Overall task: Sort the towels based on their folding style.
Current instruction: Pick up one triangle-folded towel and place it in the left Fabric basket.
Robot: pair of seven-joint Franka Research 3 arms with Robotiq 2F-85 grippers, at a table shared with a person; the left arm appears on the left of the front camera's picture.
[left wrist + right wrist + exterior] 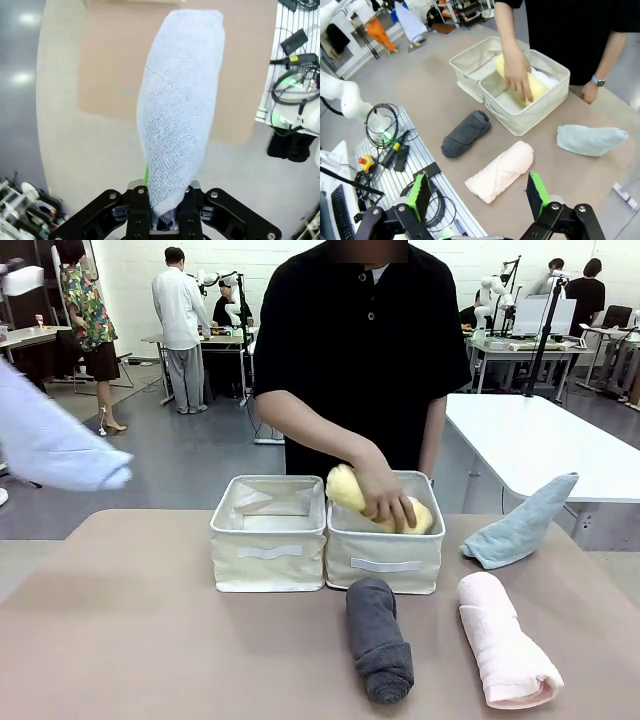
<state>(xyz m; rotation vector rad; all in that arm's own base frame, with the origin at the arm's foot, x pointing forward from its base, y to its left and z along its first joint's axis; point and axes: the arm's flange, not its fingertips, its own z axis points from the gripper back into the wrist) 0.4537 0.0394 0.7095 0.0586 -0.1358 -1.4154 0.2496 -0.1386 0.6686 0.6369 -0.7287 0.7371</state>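
The left gripper is seen pressed shut on the lower end of the periwinkle-blue towel. The towel is pinched between the fingers and held well above the table (the cloth stands out along the fingers, widest about its middle). In the front view the same cloth is seen in the air off the table's left side.

The right gripper is spread wide, with nothing between its green pads, and is held over the robot's edge of the table. Just beyond it the pale pink towel is laid rolled on the table. The dark grey towel, also rolled, is laid beside it but apart from it. The light teal towel, pointed at one end, is laid nearer the person's side, close to the right-hand bin but outside it.

In that bin the rolled pale yellow towel is pressed down by the person's hand. One end is raised over the wall next to the left-hand bin. A white cloth is glimpsed under it.
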